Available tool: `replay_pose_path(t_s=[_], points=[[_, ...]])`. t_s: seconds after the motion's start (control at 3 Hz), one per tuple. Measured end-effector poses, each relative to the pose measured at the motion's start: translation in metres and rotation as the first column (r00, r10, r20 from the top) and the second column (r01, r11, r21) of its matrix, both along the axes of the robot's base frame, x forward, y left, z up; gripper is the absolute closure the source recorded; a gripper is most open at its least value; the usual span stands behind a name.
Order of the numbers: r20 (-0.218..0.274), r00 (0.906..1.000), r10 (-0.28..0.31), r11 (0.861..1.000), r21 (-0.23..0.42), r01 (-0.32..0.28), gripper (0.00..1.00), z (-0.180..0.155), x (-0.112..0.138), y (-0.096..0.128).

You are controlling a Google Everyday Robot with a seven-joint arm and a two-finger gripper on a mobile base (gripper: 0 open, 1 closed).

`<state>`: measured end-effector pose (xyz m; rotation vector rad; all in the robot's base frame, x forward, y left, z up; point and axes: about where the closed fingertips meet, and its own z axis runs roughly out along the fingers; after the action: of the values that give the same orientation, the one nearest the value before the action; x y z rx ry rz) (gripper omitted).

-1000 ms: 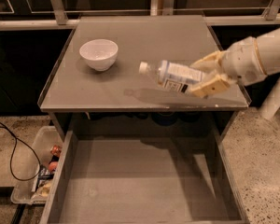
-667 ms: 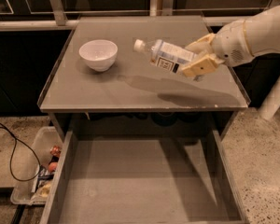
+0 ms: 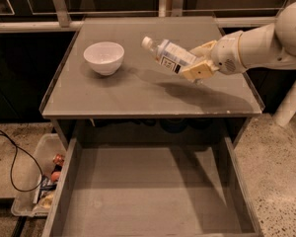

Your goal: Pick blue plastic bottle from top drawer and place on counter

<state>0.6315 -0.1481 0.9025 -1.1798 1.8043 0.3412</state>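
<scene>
Noting the gripper [image 3: 196,60] clamped on the blue plastic bottle [image 3: 170,55], tilted above the counter [image 3: 138,95] beyond the top drawer [image 3: 138,191], we judge placing in hand: next, lower and release

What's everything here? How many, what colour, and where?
counter: 1, grey, middle of view
top drawer: 1, grey, pulled open below the counter
blue plastic bottle: 1, clear with pale blue label, tilted in the air above the counter
bowl: 1, white, counter's left side
plastic bin: 1, pale, on the floor, left of drawer
cable: 1, black, floor at left
gripper: 1, cream, shut on the bottle, over counter's right side
arm: 1, white, from the right
</scene>
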Motion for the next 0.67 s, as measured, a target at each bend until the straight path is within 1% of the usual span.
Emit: replay_pose_path(t_s=[0.33, 0.67], points=[[-0.029, 0.9991, 0.032, 0.999, -0.039, -0.033, 1.0, -0.033, 0.005, -0.002], [-0.054, 0.9976, 0.044, 0.997, -0.064, -0.047, 1.0, -0.049, 0.004, -0.007]])
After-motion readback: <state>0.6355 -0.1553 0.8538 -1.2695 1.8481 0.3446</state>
